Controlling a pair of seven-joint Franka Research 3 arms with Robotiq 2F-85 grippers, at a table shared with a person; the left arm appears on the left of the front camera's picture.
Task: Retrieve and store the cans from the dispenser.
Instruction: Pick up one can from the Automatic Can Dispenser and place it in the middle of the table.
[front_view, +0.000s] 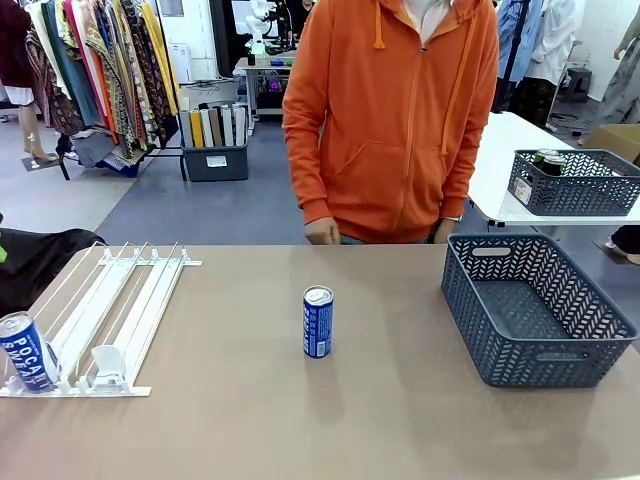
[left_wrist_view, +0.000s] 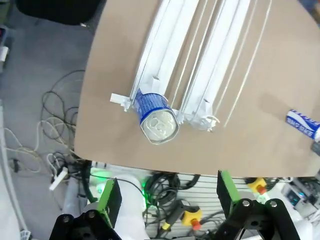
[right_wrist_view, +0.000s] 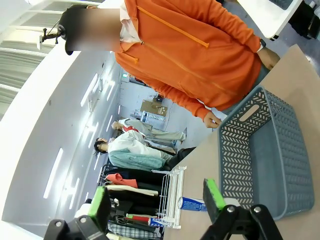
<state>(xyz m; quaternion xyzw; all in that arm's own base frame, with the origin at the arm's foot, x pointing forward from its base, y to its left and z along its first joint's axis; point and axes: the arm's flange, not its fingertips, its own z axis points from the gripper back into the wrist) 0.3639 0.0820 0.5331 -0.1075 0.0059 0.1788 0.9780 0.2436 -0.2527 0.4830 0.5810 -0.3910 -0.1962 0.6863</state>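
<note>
Left fingers hang spread wide and empty, just short of the near left edge of the desk, over loose cables on the floor. Right fingers also stand wide apart, gripping nothing, and face across the desk toward its far side.

At the near left corner a blue can sits at the near end of the dispenser, in its left lane. It is slightly tilted, silver top up, with white lettering on its side. Seen from the left wrist, the blue can rests against the front stop. A white pusher block sits at the near end of the lane just to its right. The white rails of the dispenser run away from there toward the far left.

Near the middle of the desk a second can, also blue, stands upright on the bare top. It is well apart from both the dispenser and the basket. That dark blue-grey mesh basket sits on the right side of the desk.

At the far edge stands a person in an orange hoodie, with one hand low at the desk's edge.

Farther back on the right, a white table carries another mesh basket with dark can tops showing inside. A clothes rack fills the far left.
</note>
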